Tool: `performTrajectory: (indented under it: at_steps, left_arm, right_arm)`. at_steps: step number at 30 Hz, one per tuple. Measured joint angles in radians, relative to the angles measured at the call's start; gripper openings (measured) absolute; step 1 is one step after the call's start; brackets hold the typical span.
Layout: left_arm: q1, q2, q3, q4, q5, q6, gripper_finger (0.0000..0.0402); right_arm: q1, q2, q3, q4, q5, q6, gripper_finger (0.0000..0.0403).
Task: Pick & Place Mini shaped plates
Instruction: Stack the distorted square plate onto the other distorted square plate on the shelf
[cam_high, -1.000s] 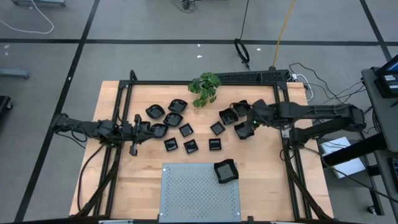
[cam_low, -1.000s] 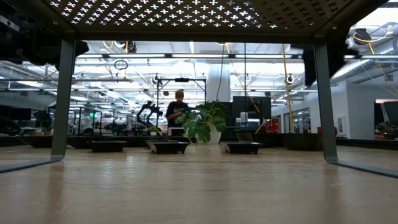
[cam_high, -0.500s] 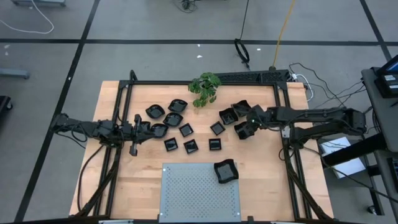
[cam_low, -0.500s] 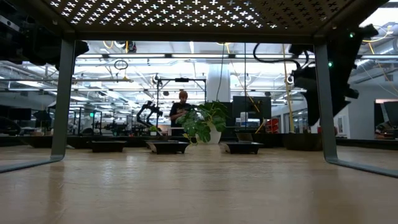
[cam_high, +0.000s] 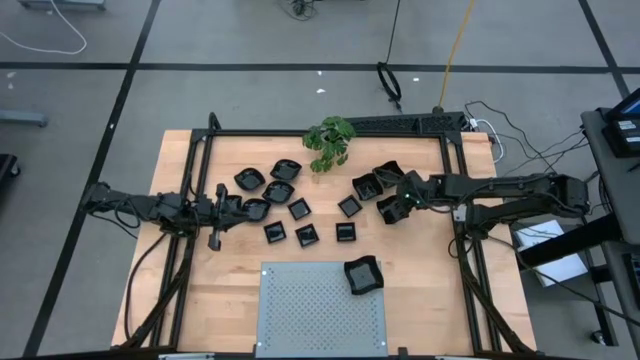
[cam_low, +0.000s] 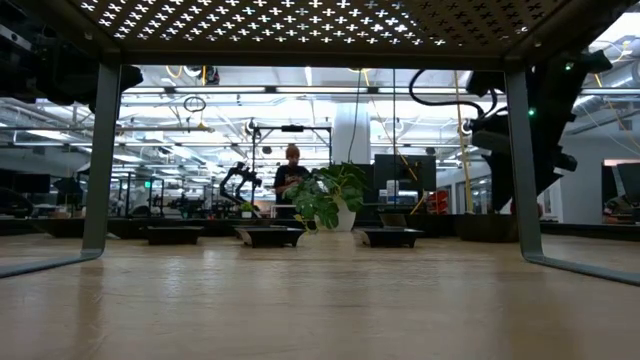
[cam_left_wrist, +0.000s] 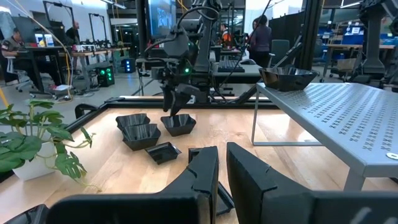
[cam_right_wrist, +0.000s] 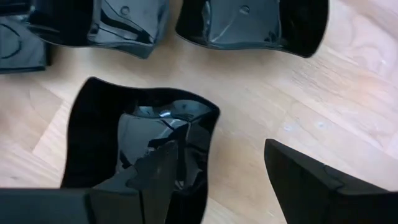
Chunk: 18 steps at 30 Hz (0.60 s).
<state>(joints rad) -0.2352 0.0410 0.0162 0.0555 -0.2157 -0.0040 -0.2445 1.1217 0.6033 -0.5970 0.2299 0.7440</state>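
right arm: reaches in from the right side of the table, stretched toward the middle, wrist tipped down.
right gripper: jaws wide, straddling the rim of a black dish; one finger sits inside the bowl, the other outside over bare wood. Not clamped on it, dish sits on the table.
left arm: held level well above the table, reaching in from the left side, pointing inward.
left gripper: jaws narrow, almost touching, nothing between them; tips just beside the left end of the dish cluster.
dishes: small glossy black ones scattered across the middle of the table, a group left of centre, a few in a row in front, a clump on the right by the right gripper. Two more dishes lie just past the one being straddled.
dish on panel: single one at the right edge of the perforated panel, near side of the table.
plant: green, leafy, at the far edge, between the two dish groups.
frame: black bars running round the tabletop.
surface: light wood.
room: open workshop, grey floor with cables, desks and screens behind; a person stands far back behind the plant.
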Motion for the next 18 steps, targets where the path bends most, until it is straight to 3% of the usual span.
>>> performTrajectory:
  at_steps: [18]
  left_arm:
    - [0.0,0.0,0.0,0.0,0.0,0.0,0.0035]
  right_arm:
    - [0.006,0.001,-0.078,0.127,0.005,-0.008,0.0215]
